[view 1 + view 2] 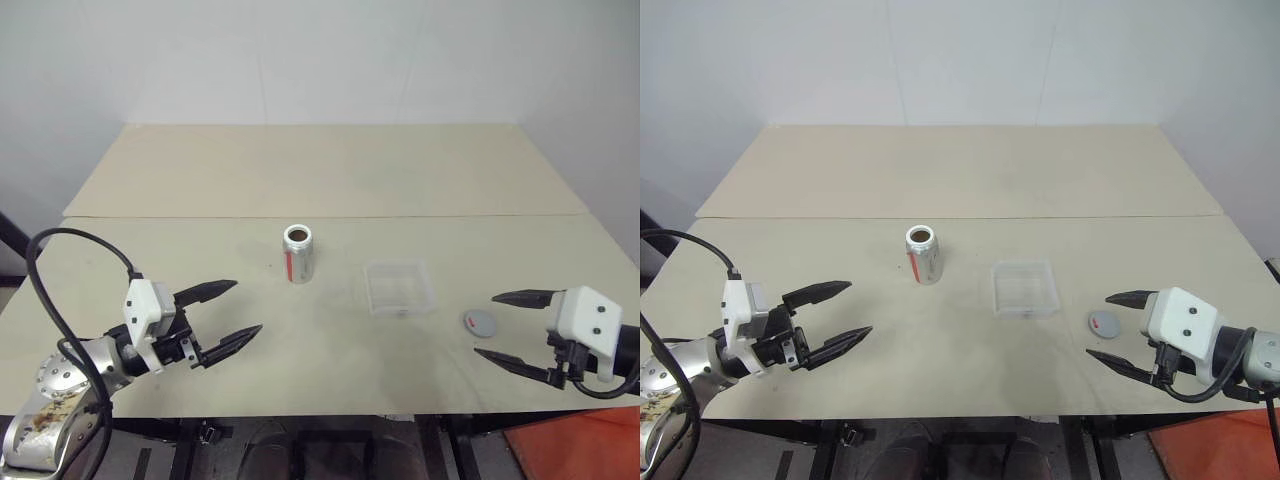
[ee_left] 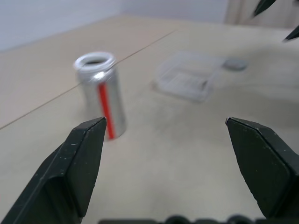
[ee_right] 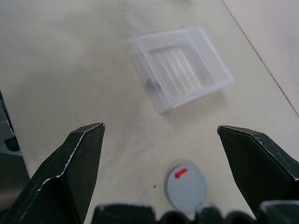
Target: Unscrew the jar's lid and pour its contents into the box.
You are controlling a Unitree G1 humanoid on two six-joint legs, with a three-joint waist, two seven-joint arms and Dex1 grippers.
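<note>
Your left hand (image 1: 228,311) and right hand (image 1: 505,326) both hang released near the tabletop's (image 1: 330,170) front edge. The jar (image 1: 298,254) stands open mid-tabletop, the box (image 1: 400,287) beside it, the lid (image 1: 479,322) toward the right edge. Grab the jar off-centre and you'll likely tip it, spilling outside the box.

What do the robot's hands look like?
Each hand is a claw: the left gripper and right gripper both have two pointy black fingers on a white block. A black cable loops over the silvery left arm.
</note>
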